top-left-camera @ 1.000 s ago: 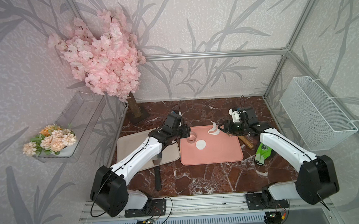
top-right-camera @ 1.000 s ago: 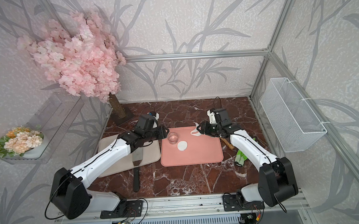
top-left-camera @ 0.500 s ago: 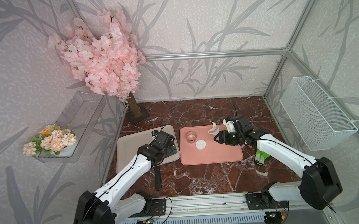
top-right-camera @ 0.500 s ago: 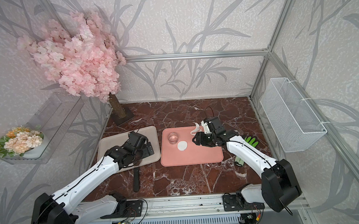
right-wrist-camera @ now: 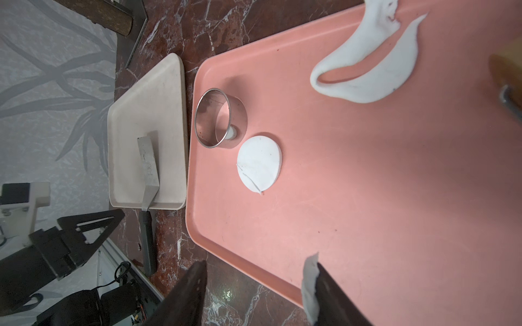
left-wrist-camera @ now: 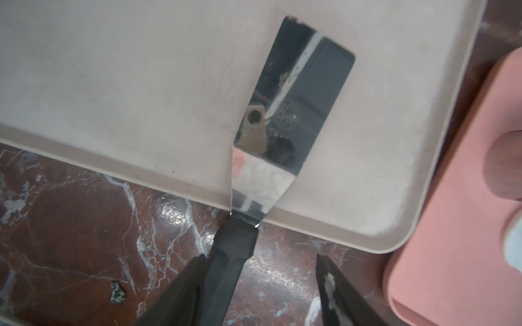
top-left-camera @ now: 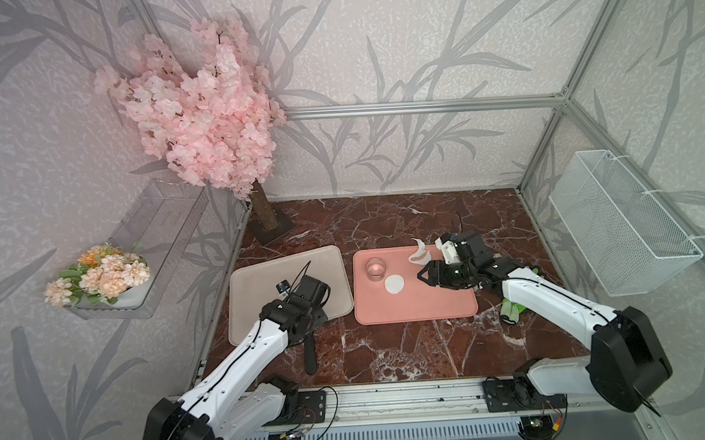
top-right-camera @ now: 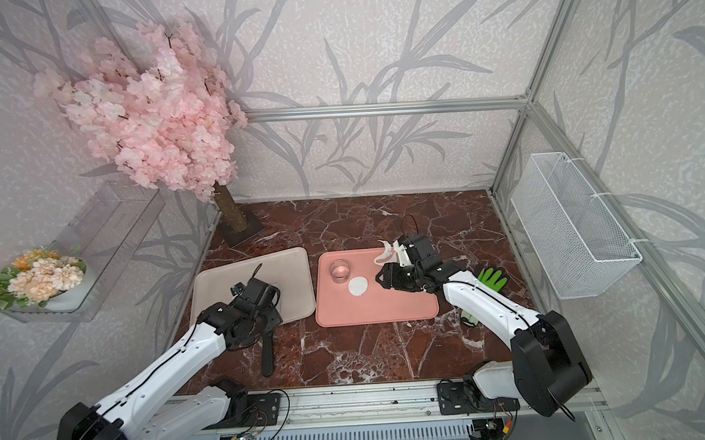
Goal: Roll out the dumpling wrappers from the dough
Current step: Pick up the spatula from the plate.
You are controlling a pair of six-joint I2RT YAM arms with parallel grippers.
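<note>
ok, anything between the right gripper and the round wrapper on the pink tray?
Nothing visible. Only bare pink tray lies between the open right gripper and the wrapper. The metal ring sits just past the wrapper, the dough scrap off to one side. A bit of dough clings to one finger.

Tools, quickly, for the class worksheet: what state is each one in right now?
Left tool: open above the black spatula handle, not clamped.
Right tool: open, holding nothing; a white dough scrap clings to one finger.
</note>
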